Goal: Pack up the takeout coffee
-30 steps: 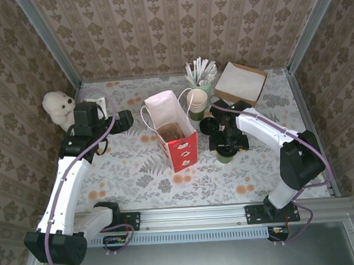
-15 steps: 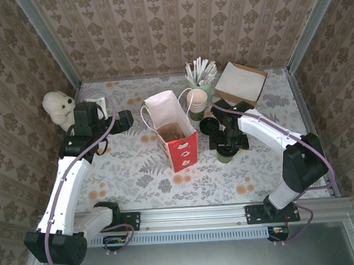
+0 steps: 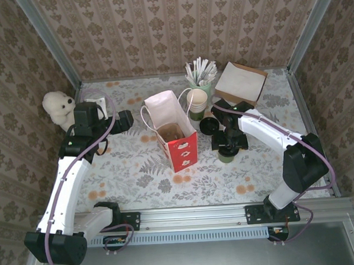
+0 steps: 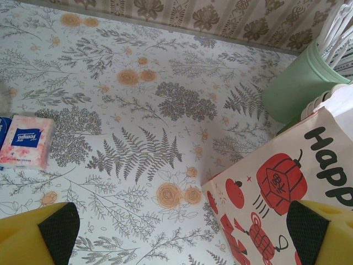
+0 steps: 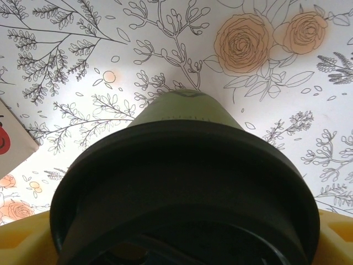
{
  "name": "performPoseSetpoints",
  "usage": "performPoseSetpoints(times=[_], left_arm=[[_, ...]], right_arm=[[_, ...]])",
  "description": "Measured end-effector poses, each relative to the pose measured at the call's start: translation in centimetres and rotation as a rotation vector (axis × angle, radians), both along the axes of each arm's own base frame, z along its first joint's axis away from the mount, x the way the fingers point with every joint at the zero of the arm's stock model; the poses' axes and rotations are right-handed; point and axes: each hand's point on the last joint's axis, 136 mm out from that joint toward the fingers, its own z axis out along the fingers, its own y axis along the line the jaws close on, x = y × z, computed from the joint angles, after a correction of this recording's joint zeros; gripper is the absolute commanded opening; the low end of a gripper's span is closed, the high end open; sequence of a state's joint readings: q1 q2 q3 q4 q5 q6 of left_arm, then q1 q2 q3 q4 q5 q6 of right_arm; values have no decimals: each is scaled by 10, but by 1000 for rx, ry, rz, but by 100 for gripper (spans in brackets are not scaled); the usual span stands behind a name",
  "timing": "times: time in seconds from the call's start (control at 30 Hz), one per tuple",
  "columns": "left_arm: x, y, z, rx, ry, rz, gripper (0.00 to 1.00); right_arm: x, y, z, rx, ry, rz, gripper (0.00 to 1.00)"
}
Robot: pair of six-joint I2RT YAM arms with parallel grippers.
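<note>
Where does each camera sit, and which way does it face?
Top: above, behind the arms, looking down at the table; left claw and right claw show.
Left wrist: raised, facing the paper bag; its yellow fingertips at bottom corners.
Right wrist: right above the lidded coffee cup; fingertips flank it.
Shared: top and left wrist both show the paper bag.

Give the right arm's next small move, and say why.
Probably lift the coffee cup with the right gripper: its yellow fingers sit either side of the black lid, apparently gripping it now, and the cup stands outside the bag.
</note>
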State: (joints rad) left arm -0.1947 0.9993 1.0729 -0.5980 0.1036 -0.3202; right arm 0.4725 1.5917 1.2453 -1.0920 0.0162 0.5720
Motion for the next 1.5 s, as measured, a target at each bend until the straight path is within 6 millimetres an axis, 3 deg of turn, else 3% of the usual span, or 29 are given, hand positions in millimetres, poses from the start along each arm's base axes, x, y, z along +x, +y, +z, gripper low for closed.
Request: performPoseSetpoints(times=[0.17, 0.7, 1.17, 1.5], left_arm=[[0, -1, 0, -3, 1, -3, 100], [22, -6, 11, -40, 42, 20, 100], [50, -5, -20, -59, 169, 111, 100], [84, -11, -32, -67, 186, 123, 100]], right_arm=[[2, -1, 17, -2, -25, 28, 69], [6, 9, 91, 63, -80, 104, 67], [-6, 45, 192, 200, -191, 204, 67], [-11, 73, 241, 325, -304, 225, 66]])
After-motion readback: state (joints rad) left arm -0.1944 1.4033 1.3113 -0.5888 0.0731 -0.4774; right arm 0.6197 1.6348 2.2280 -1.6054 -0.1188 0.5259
